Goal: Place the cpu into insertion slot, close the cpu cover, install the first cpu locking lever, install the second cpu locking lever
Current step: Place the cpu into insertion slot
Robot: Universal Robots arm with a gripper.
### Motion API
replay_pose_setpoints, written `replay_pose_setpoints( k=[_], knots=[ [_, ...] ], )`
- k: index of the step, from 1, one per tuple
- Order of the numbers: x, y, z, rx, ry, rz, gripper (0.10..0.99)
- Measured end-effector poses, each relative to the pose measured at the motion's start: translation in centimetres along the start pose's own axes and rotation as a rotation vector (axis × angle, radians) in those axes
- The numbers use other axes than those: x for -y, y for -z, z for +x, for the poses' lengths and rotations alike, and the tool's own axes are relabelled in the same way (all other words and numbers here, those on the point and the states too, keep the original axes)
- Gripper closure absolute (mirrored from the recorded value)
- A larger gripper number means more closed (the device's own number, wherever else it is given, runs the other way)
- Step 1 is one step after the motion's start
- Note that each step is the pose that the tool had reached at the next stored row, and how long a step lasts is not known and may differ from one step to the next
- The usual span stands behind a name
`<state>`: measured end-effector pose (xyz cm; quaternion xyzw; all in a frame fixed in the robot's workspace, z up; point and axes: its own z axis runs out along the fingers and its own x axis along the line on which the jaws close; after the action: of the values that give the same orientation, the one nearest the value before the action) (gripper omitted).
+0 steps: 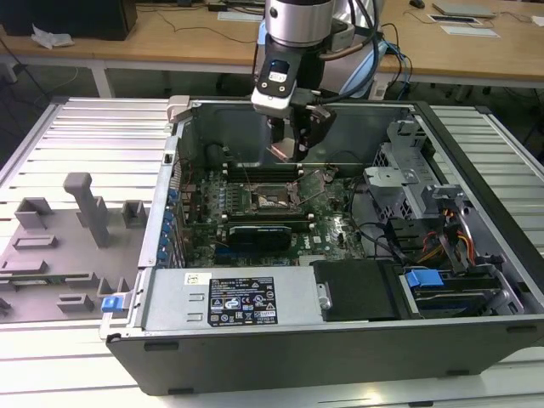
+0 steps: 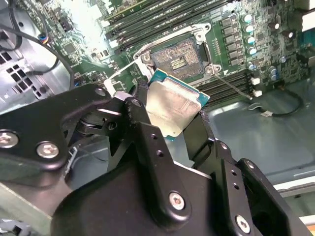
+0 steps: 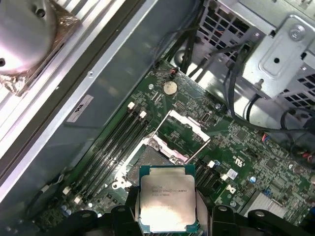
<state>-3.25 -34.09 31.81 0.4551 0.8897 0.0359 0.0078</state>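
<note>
My gripper (image 1: 286, 150) hangs inside the open computer case, above the green motherboard (image 1: 327, 223). It is shut on the cpu (image 2: 174, 105), a flat silver-topped chip with a teal edge, held by two opposite sides between black fingers (image 2: 143, 123). The first wrist view has the cpu (image 3: 167, 202) covering part of the insertion slot (image 3: 142, 160). In the second wrist view the insertion slot (image 2: 176, 55) lies bare beyond the chip, with air between them. The cpu cover (image 3: 183, 129) stands flipped open beside the slot. A thin locking lever (image 2: 231, 86) sticks out from the slot's corner.
Long black memory slots (image 3: 114, 140) flank the socket. A black card (image 1: 263, 231) lies nearer the front. The case walls (image 1: 212, 119) ring the board; a drive cage (image 1: 408, 183), cables (image 1: 455, 238) and a power supply (image 1: 229, 302) crowd it. Grey fixtures (image 1: 85, 208) stand at the exterior view's left.
</note>
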Motion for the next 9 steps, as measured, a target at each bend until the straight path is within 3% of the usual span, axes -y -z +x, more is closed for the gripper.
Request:
replay_pose_setpoints(
  k=[6,9],
  knots=[
    [0.01,-0.12,0.0,0.0044,-0.061,-0.001,0.545],
    [0.02,-0.24,-0.01,0.0085,-0.119,-0.002,0.545]
  ],
)
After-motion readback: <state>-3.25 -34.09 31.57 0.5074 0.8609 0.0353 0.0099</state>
